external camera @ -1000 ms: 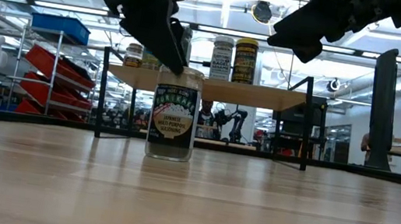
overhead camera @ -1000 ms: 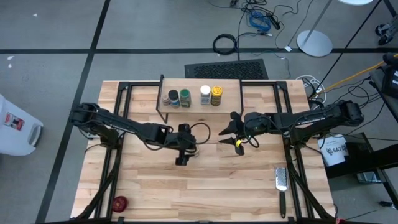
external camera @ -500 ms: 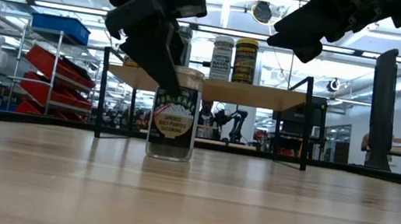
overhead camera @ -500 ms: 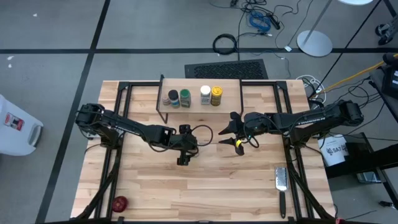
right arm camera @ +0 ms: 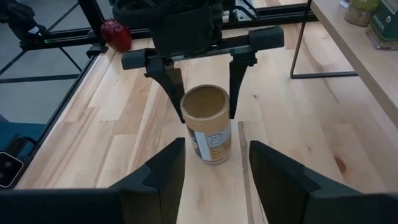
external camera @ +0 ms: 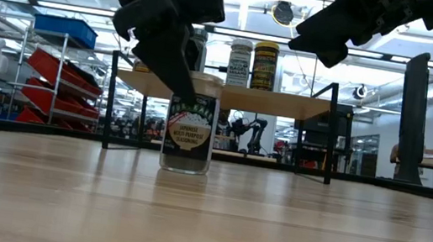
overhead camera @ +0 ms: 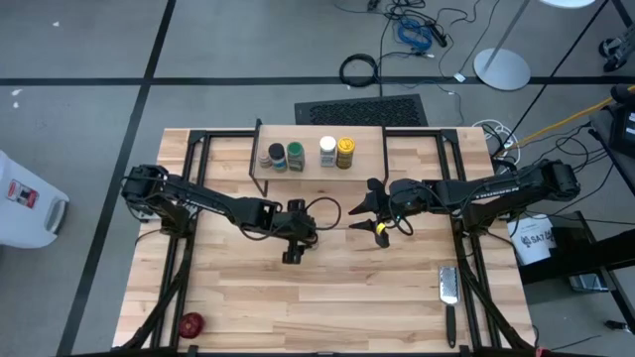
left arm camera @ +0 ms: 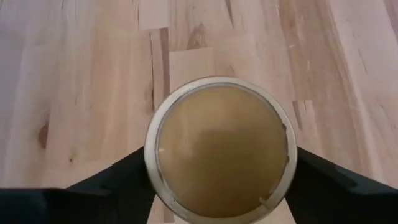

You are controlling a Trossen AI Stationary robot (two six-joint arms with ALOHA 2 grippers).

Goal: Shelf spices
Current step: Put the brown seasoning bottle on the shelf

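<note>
Closing on the last jar: five spices shelved, one left on the desk.
High view: five jars stand on the shelf [overhead camera: 303, 171]; the left pincer [overhead camera: 294, 238] hangs mid-desk, the right pincer [overhead camera: 374, 209] waits nearby, half open and empty. Right wrist view: the left fingers [right arm camera: 174, 84] straddle the tan-lidded jar [right arm camera: 207, 124], open, not visibly clamped. Low view: it stands upright on the desk [external camera: 286, 233].

Grey floor [overhead camera: 89, 59] crossed by dark seams around a light wood table [overhead camera: 327, 307]. Black floor mat [overhead camera: 362, 109] behind it, coiled cables [overhead camera: 359, 69] nearby — plus a round white stand base [overhead camera: 501, 67]. Beyond: red bins [external camera: 58, 73] on shelving, a blue crate [external camera: 64, 29], ceiling lights.
</note>
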